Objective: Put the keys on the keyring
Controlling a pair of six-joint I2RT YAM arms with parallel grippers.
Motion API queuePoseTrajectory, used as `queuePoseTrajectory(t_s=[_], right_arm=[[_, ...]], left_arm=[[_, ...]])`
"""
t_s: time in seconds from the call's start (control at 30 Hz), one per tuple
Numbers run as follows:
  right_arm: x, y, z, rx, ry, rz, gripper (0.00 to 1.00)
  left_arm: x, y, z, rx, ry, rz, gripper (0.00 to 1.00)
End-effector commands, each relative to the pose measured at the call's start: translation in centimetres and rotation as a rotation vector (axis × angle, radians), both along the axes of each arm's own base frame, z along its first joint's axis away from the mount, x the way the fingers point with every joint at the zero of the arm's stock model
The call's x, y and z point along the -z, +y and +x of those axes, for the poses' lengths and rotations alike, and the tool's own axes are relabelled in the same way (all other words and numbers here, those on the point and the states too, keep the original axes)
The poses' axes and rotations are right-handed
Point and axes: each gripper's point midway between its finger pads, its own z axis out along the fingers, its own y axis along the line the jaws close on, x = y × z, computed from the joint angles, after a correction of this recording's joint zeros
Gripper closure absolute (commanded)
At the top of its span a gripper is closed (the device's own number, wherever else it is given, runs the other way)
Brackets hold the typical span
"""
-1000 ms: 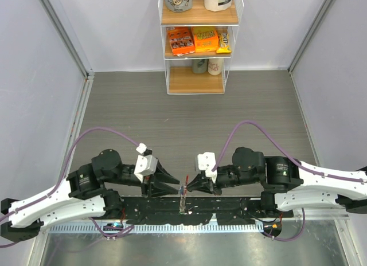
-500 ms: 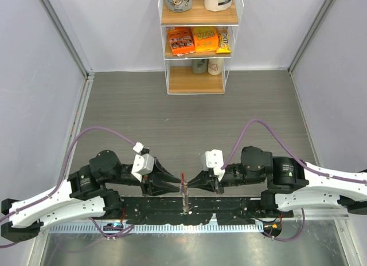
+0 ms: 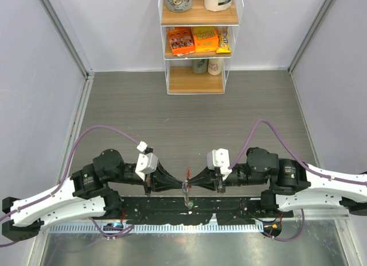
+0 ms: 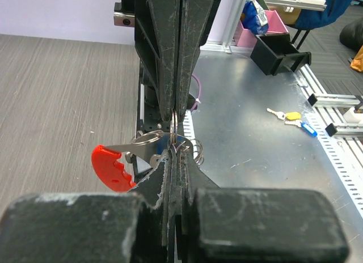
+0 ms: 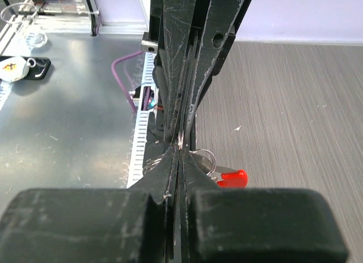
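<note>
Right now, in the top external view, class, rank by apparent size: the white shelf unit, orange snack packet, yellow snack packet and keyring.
1. white shelf unit, largest.
2. orange snack packet and yellow snack packet, too alike to rank.
3. keyring, smallest.

top view looks down from above and behind; wrist views face each other up close, sharing the keyring (image 4: 136, 152).
</note>
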Motion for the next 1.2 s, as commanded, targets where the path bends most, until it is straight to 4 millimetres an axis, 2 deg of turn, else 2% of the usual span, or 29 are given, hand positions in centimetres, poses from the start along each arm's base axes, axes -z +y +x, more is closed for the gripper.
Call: queuePoseTrajectory(t_s=[0.0,0.03,0.13,0.17,0.2,0.23,0.27,0.4,0.43,0.57,0.87,1.17], right_arm=[[-5.2,-0.1,0.5,0.033,-0.026,0.243,0.94],[-4.9,-0.1,0.6,0.042,-0.027,0.251,0.94],[-6.3,-0.3,1.3,0.082,-0.036,0.355,0.95],[-5.9,-0.3,1.5,0.093,-0.039,0.359,0.94],[-6.7,-0.4,1.6,0.102,-0.043,0.400,0.94],[-6.3,-0.5,1.8,0.111,-0.045,0.411,0.95],[-6.9,-0.7,1.9,0.117,-0.046,0.455,0.95],[-7.1,-0.8,1.9,0.125,-0.054,0.532,0.95],[-7.8,-1.0,2.6,0.163,-0.051,0.561,0.94],[-8.1,-0.9,2.7,0.173,-0.050,0.601,0.95],[-8.5,-0.2,2.6,0.173,-0.044,0.669,0.95],[-9.2,-0.1,2.7,0.183,-0.049,0.737,0.95]], left_arm=[[-2.0,-0.1,-0.2,0.011,-0.028,-0.058,1.00],[-2.0,-0.1,-0.2,0.013,-0.029,-0.061,1.00],[-2.0,-0.2,-0.1,0.011,-0.029,-0.060,1.00],[-2.1,-0.2,-0.2,0.014,-0.032,-0.067,1.00],[-2.0,-0.2,-0.2,0.014,-0.030,-0.067,1.00],[-2.2,-0.1,-0.2,0.013,-0.033,-0.074,1.00],[-2.2,-0.1,-0.2,0.011,-0.032,-0.075,1.00],[-2.4,0.0,0.1,-0.009,-0.036,-0.089,1.00],[-2.6,0.0,0.2,-0.016,-0.038,-0.095,1.00],[-3.2,0.2,0.8,-0.060,-0.035,-0.124,1.00],[-4.5,0.9,3.6,-0.242,-0.005,-0.207,1.00],[-6.1,1.2,4.2,-0.279,0.000,-0.280,1.00]])
